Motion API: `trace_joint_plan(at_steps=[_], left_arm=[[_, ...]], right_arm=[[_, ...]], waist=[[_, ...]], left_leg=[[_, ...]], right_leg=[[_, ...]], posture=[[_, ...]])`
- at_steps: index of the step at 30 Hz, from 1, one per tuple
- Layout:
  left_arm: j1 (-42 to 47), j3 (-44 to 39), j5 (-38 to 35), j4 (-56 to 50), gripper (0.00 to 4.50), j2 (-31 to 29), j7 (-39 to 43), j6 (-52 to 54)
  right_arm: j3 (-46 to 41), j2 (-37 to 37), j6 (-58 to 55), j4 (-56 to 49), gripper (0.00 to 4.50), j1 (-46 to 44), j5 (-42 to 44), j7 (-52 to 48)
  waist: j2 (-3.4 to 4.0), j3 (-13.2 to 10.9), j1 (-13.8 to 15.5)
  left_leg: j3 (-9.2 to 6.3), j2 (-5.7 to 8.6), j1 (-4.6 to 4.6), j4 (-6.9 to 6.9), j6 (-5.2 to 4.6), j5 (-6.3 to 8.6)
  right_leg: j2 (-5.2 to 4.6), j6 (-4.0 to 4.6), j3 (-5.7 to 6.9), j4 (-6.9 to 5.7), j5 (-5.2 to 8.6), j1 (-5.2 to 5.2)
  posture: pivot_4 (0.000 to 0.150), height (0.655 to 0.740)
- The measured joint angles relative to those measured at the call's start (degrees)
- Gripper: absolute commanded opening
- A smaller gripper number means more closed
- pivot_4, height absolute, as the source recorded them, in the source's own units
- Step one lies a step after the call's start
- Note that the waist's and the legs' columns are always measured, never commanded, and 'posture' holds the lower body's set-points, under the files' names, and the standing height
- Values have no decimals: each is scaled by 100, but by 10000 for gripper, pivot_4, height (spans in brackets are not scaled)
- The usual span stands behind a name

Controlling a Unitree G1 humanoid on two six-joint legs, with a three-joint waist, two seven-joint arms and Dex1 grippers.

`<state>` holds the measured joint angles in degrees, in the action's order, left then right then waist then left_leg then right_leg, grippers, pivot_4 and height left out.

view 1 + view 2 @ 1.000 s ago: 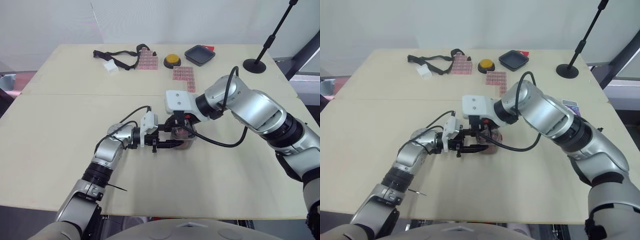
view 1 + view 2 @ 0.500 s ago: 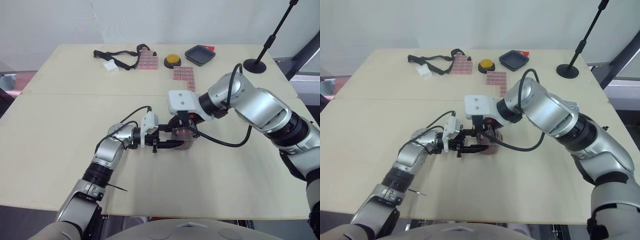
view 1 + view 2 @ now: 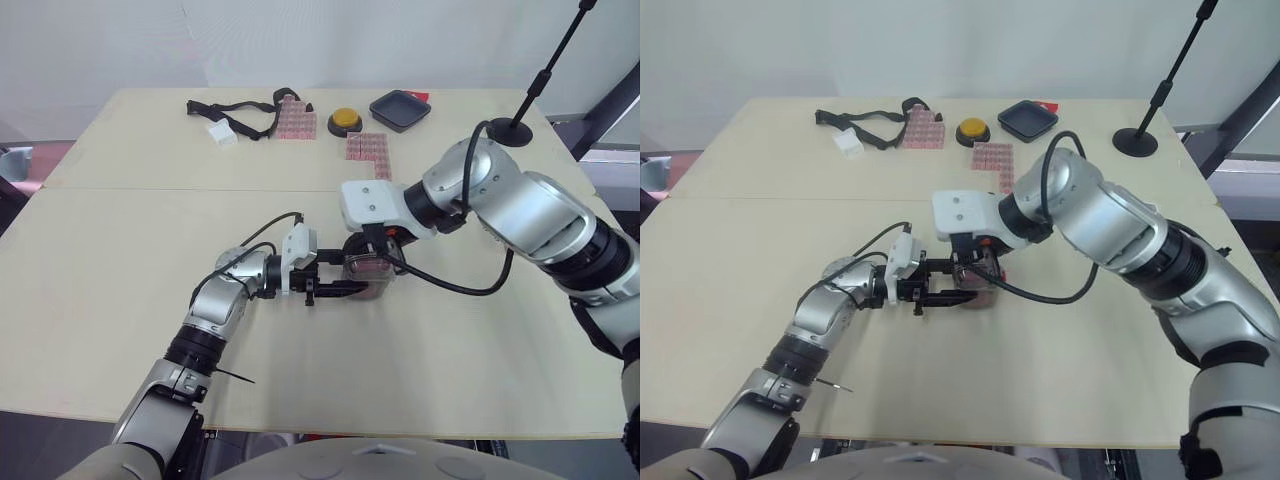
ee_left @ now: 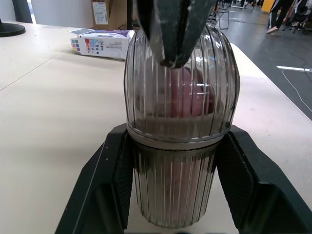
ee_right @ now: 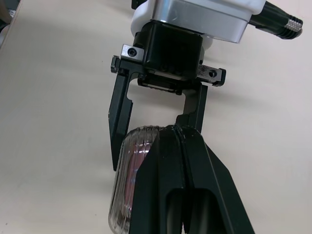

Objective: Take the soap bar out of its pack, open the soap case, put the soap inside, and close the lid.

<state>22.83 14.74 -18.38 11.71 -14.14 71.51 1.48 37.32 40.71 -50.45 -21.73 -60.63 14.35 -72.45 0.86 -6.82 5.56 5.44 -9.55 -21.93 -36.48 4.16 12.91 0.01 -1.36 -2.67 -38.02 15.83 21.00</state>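
Observation:
The soap case (image 3: 366, 277), a clear ribbed oval box, is held above the table with its lid (image 4: 181, 73) sitting on the base. The pink soap bar (image 4: 184, 97) shows through the lid. My left gripper (image 3: 338, 288) is shut on the case's base, one black finger (image 4: 105, 190) on each side. From above, my right gripper (image 3: 368, 252) comes down shut, its joined tips (image 4: 173, 51) touching the top of the lid. In the right wrist view the shut right gripper (image 5: 183, 146) covers part of the case (image 5: 131, 170). The white and purple soap pack (image 4: 100, 44) lies beyond the case.
Along the far edge lie a black strap (image 3: 235, 108), a white block (image 3: 222, 132), two pink sheets (image 3: 292, 120) (image 3: 369, 150), a yellow button (image 3: 344, 120) and a black tray (image 3: 400, 108). A microphone stand (image 3: 512, 128) rises at the far right.
My right wrist has shifted slightly to the right above the case, its tips staying on the lid. The left gripper and the case have not moved.

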Motion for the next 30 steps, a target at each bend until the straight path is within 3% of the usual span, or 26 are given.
trace_joint_plan(at_steps=[16,30], left_arm=[[-4,9,3,-13,19284,-2,15,8],[-17,15,14,-32,19284,-11,34,2]], right_arm=[[-223,266,50,-185,147,135,6,-209],[-941,401,28,-418,147,862,250,-20]], waist=[[0,0,1],[-1,1,3]], left_leg=[[1,0,1,0,0,0],[2,0,4,0,0,0]], right_leg=[[0,0,-1,-1,0,0],[0,0,-2,1,0,-3]], posture=[[1500,7400],[1500,7400]])
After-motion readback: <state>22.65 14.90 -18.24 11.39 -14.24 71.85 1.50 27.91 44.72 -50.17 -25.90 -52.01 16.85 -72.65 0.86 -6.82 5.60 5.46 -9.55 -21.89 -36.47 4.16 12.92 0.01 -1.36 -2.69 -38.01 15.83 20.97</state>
